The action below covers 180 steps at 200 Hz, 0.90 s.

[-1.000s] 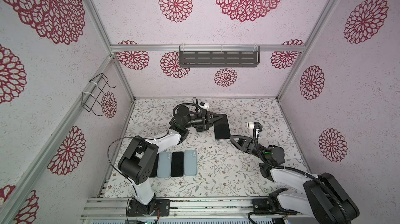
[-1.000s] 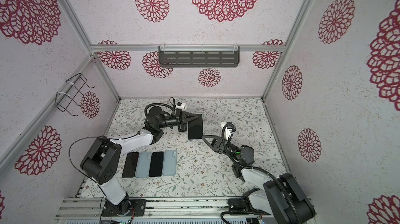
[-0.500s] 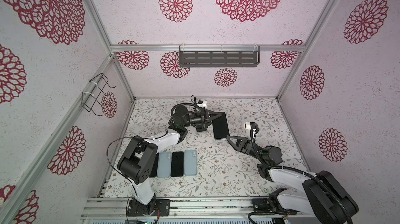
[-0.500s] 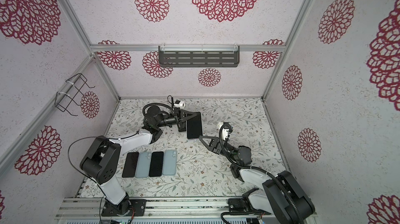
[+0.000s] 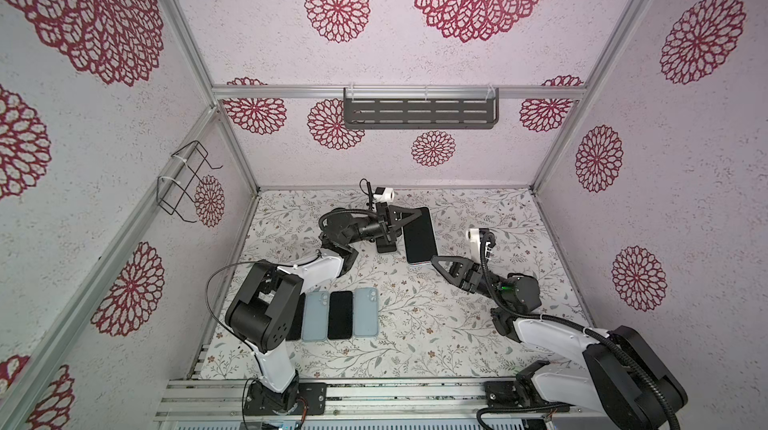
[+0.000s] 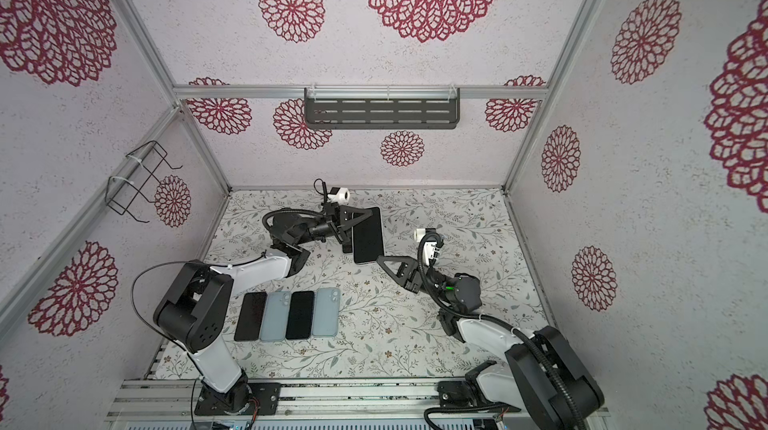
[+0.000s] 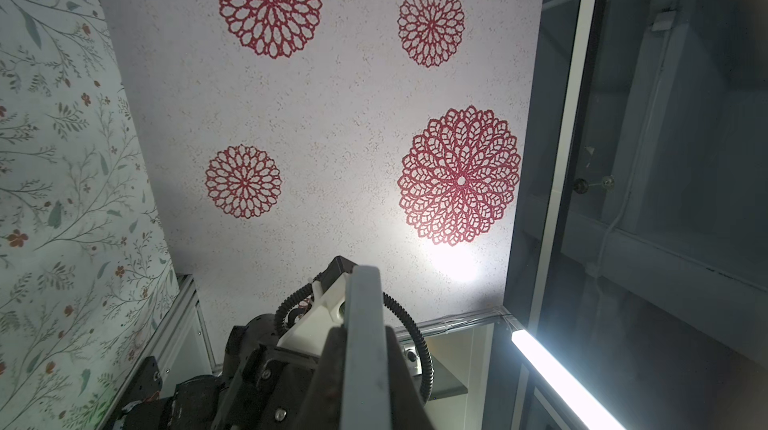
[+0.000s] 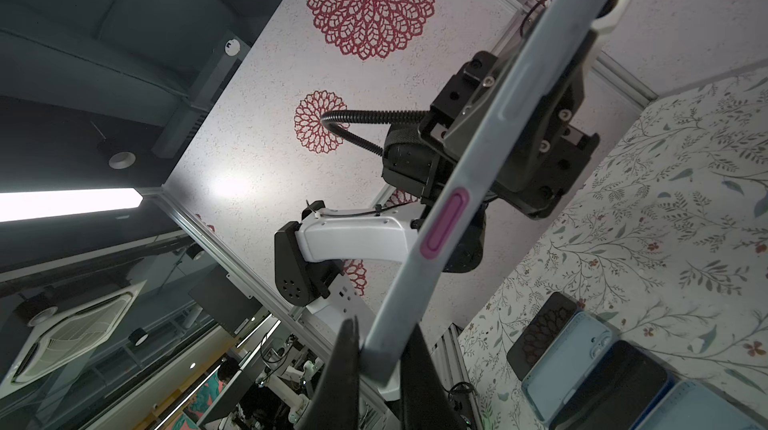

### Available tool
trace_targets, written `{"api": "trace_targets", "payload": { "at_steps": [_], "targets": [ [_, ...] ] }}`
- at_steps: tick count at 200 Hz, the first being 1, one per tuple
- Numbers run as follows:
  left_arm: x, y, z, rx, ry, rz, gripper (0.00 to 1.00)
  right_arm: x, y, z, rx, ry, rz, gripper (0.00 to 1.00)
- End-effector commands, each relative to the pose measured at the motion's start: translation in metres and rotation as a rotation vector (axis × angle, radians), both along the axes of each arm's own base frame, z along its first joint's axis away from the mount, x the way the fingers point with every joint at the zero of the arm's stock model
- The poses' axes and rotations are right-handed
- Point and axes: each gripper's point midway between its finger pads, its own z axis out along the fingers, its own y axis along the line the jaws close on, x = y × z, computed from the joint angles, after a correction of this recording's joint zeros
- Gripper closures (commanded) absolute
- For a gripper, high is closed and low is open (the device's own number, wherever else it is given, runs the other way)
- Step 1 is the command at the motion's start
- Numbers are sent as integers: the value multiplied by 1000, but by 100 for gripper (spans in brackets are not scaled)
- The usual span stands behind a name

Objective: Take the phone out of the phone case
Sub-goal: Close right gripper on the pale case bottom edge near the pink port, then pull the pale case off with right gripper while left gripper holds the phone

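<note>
Right wrist view shows the phone case (image 8: 482,158) edge-on, a grey-blue strip with a pink side button. One end corner is pinched between the two dark fingers of the right gripper (image 8: 382,361). In both top views the phone (image 5: 419,235) (image 6: 368,237) is held clear of the floral table (image 5: 415,345) near its middle, dark screen facing up. Its long axis runs from the far wall toward the near rail, with the near end leaning slightly right. The left gripper (image 5: 409,220) is clamped across the case's left long edge near the far end. In the left wrist view, its fingers press on both faces. The right gripper (image 5: 436,259) grips the near end. A row of two phones and two empty cases lies flat on the table, well apart from the held phone.
</note>
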Motion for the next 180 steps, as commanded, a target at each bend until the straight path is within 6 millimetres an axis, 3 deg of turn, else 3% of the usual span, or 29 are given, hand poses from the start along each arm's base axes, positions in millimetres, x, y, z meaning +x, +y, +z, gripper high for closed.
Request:
{"api": "trace_targets", "payload": {
  "at_steps": [1, 39, 180],
  "targets": [
    [-9, -8, -5, -42, 82, -64, 100, -20, -4, 53, 94, -285, -13, 86],
    [-7, -13, -11, -31, 96, -75, 100, -19, 0, 59, 91, -327, -12, 80],
    [-18, -53, -39, 1, 148, -147, 100, -11, 2, 62, 84, -377, -45, 82]
  ]
}}
